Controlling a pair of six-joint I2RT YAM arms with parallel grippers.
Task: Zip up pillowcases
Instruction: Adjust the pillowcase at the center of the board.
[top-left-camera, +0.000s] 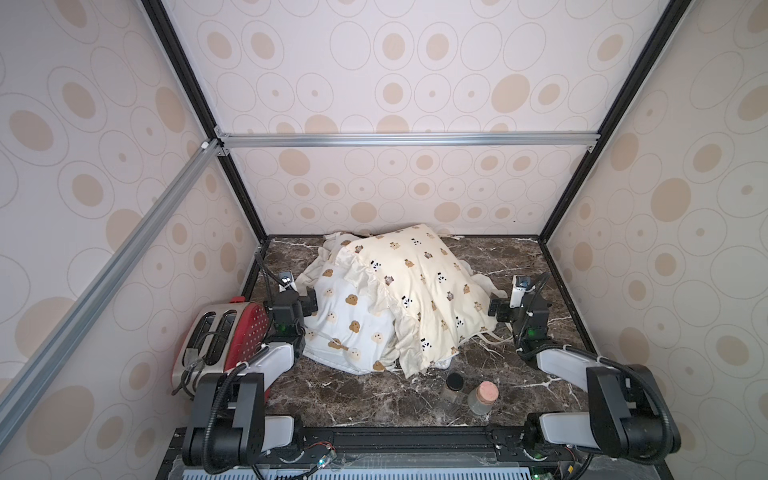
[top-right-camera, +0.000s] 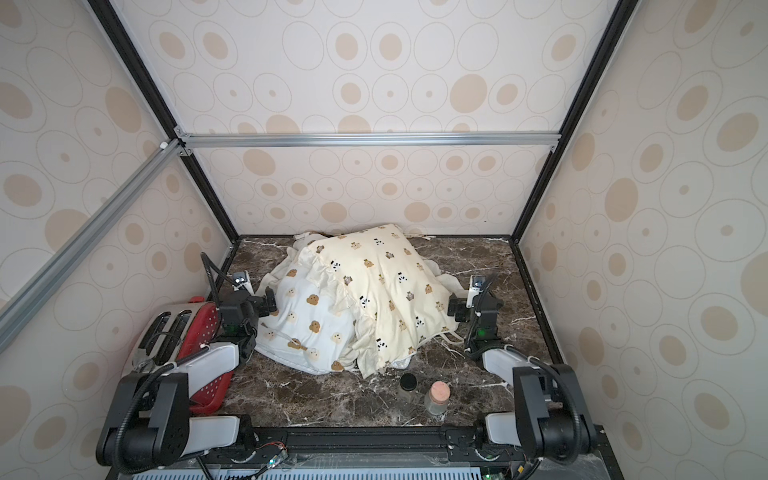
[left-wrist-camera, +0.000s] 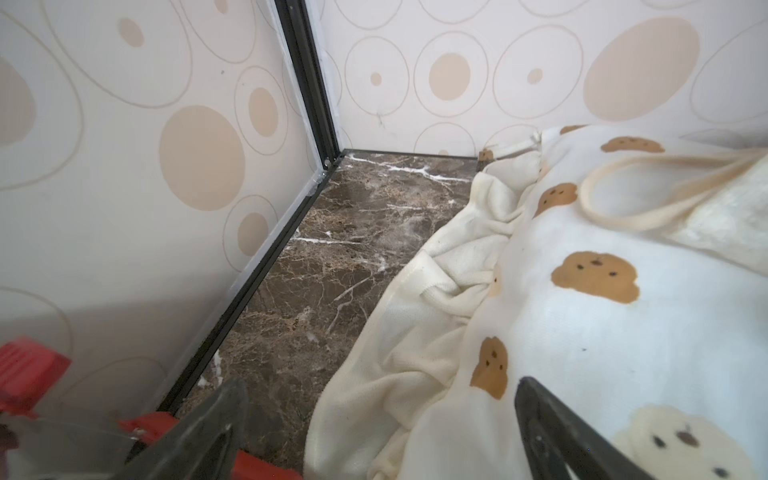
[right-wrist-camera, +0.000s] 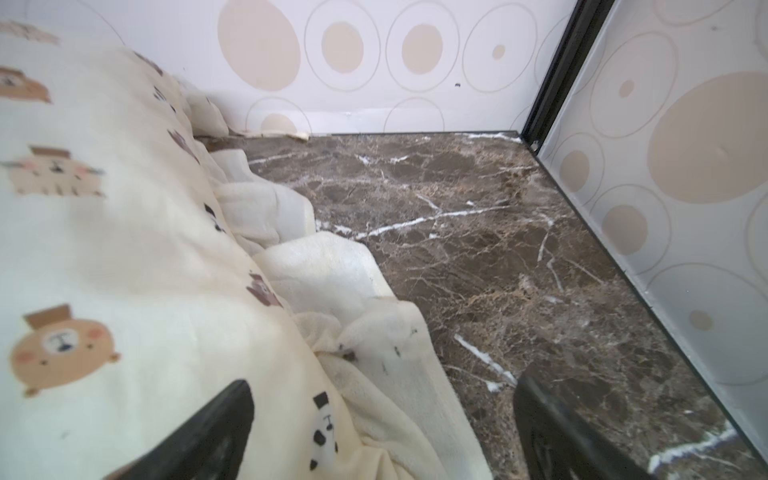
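Open marble tabletop runs along the front and far right, but the piled pillowcases fill the middle back to the wall, the red toaster crowds the left, and a black-lidded jar and a cork-stoppered jar stand front-centre.

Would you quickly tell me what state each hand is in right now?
Left hand: open, holding nothing, at the white pillowcase.
Right hand: open, holding nothing, at the cream-yellow pillowcase.

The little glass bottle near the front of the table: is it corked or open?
Corked. A pinkish cork stopper sits in the mouth of the glass bottle in both top views.
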